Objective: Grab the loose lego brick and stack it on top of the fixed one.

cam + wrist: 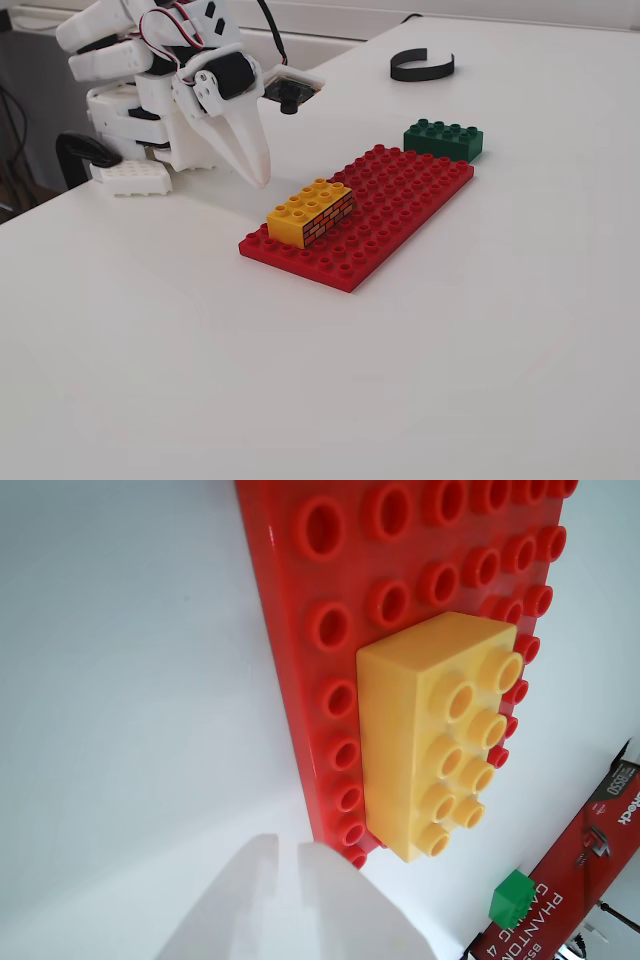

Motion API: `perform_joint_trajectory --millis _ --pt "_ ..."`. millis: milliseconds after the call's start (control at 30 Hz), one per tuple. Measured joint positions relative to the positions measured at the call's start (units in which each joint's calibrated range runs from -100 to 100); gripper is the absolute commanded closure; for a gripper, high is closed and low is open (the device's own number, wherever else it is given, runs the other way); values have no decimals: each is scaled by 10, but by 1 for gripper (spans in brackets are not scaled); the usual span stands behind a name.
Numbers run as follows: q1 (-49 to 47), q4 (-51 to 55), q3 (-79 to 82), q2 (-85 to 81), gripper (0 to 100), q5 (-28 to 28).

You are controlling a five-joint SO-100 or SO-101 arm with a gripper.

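Note:
The dark green loose lego brick (445, 138) lies on the white table just past the far end of the red baseplate (405, 205). It does not show in the wrist view. The fixed yellow brick (310, 212) with brick-wall sides sits on the near end of the baseplate and fills the middle of the wrist view (430, 730). My white gripper (262, 180) points down over the table just left of the baseplate, near the yellow brick. Its jaws are together and empty. In the wrist view the gripper (288, 847) shows at the bottom edge, beside the baseplate (300, 590).
A black C-shaped ring (422, 66) lies at the back of the table. The arm's white base (130, 130) stands at the back left. In the wrist view a small bright green block (512, 897) and a red-black box (590, 850) show at the bottom right.

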Motion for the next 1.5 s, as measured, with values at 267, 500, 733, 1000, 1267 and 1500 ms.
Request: perform_joint_trajectory --millis 267,500,733,1000,1267,1500 --pt "0 7 0 -2 99 1" --pt "0 7 0 -2 99 1" --pt "-1 7 0 -2 99 1" --pt "-58 -23 -63 14 99 55" --pt "-157 16 -359 212 99 66" --pt "-318 98 -704 554 99 80"
